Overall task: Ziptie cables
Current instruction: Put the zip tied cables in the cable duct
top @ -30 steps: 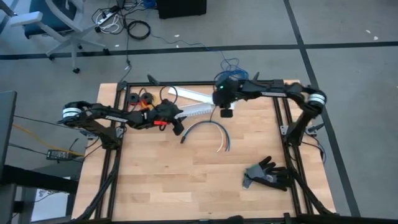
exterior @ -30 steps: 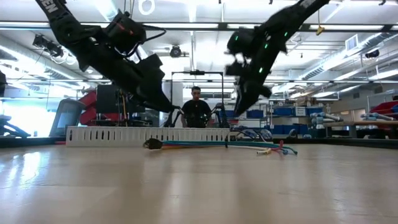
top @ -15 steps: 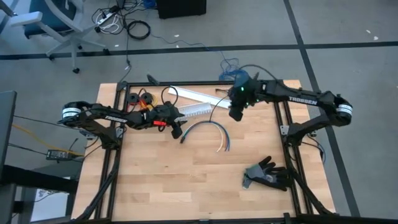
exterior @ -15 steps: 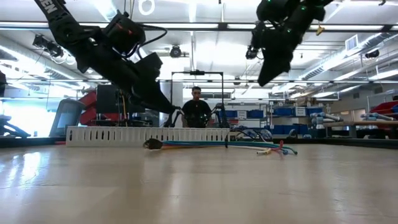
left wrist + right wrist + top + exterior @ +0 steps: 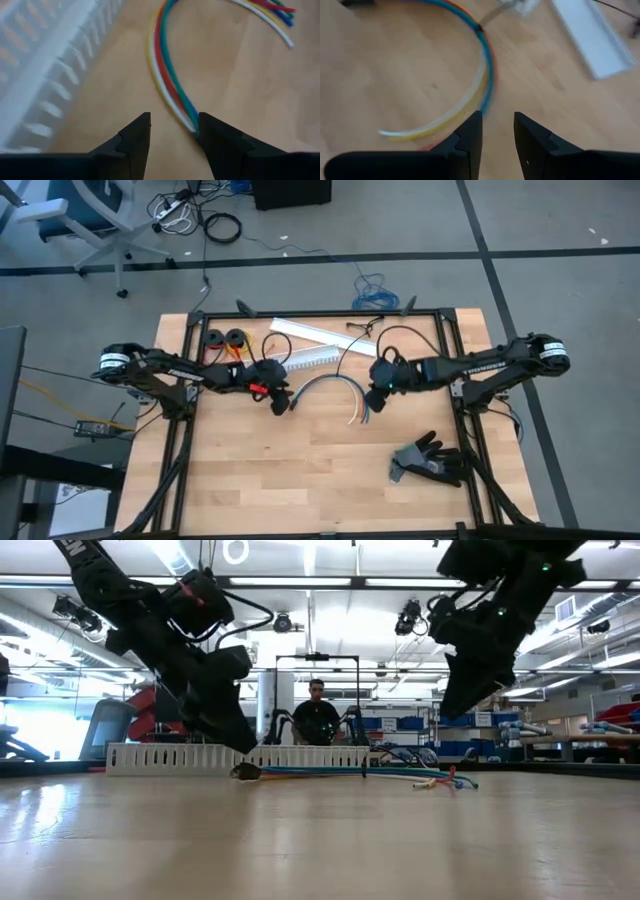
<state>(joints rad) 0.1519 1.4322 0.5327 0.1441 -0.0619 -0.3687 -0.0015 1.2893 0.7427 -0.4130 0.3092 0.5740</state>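
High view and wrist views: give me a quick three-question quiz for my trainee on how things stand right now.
1. True or false: the left pincer is shut on the cables.
2. Which thing lies closest to the cables on the table? A: a white slotted duct. B: a black glove. C: a wire spool.
3. Fill in: the right pincer is above the table by the cables' loose ends, its jaws ____ and holding nothing.

Key: 1 false, its jaws stand apart with the cable end beside one finger. 2 A. 3 open.
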